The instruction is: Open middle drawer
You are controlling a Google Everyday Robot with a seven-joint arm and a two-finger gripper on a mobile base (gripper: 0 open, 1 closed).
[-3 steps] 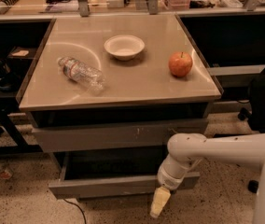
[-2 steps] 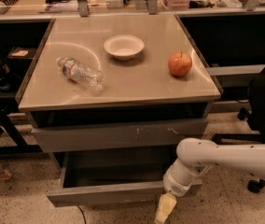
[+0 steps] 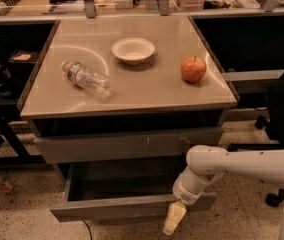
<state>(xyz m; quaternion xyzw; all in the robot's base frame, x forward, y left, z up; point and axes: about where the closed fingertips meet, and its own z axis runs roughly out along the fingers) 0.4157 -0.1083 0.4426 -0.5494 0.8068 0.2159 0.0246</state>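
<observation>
In the camera view, looking down on the cabinet from the front, the middle drawer (image 3: 122,208) is standing well out of the carcass. Its shallow grey tray is lying open below the upper drawer front (image 3: 107,146), which is sitting flush and showing pale scratch marks near its middle. The 1 arm (image 3: 242,164) is reaching in from the right edge and bending down to the drawer. The hand (image 3: 174,219) is hanging at the right end of the drawer's front, its cream tip showing just below the front's lower edge. I cannot tell whether it is touching the front, but the hand is open. The drawer's front is running left to right and the tray is lying behind the hand, toward the cabinet, so any further pull is needing to go straight toward the camera, square to that long axis. With the hand sitting far to the right instead of at the middle, an off-line pull is probably risking skewing the drawer on its runners. Judging by how much tray is showing, the opening is looking nearly or fully done. On the tabletop (image 3: 147,86) a bowl (image 3: 133,50), a plastic bottle (image 3: 87,77) lying on its side and an apple (image 3: 193,69) are resting well apart.
</observation>
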